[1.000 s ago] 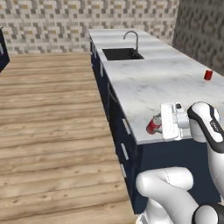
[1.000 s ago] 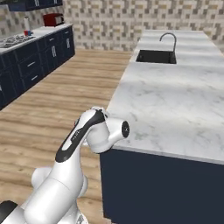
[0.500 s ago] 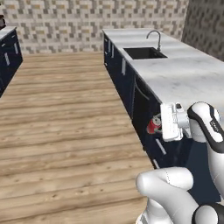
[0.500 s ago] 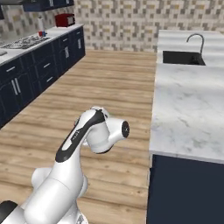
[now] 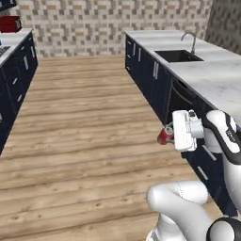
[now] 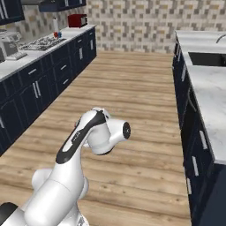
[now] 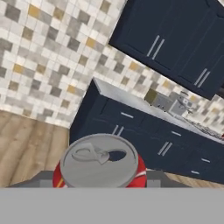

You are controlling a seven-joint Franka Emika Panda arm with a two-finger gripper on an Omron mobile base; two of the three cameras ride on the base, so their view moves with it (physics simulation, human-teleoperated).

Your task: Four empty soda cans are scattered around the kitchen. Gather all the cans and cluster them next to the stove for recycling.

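Gripper (image 5: 168, 135) pinching a red can (image 5: 165, 135) above the wood floor — can's axis along the fingers; the stove (image 6: 40, 43) lies far ahead-left, across the aisle.

**Red can, navy kitchen**

The soda can (image 7: 99, 165) is red with a silver top. Cabinets (image 5: 149, 75) are navy, the worktop (image 5: 221, 75) white marble, the backsplash (image 5: 113, 21) beige-grey mosaic, the floor (image 5: 84, 136) wood plank.
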